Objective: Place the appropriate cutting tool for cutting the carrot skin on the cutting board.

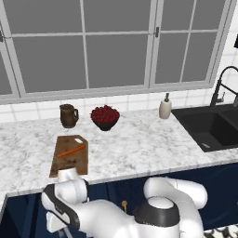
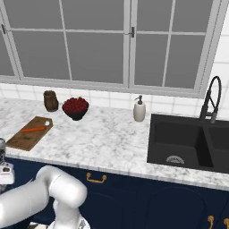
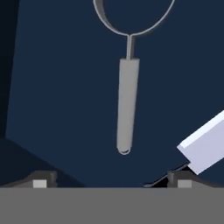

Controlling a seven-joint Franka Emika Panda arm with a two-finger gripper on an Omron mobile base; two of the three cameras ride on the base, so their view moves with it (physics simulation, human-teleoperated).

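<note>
Below, the tool (image 3: 112,183) gapes before the peeler (image 3: 127,103); carrot (image 1: 71,150) on board (image 1: 69,158).

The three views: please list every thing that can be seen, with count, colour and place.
cutting board: one, brown, left part of the counter
carrot: one, orange, lying on the board
jug: one, dark brown, behind the board
bowl of red fruit: one, dark bowl, right of the jug
soap dispenser: one, cream, beside the sink
sink: one, black, right end of the counter
faucet: one, black, behind the sink
peeler: one, grey, on a dark blue surface, hand view
knife blade: one, pale, right of the peeler
pincer: open, below the peeler's handle
</note>
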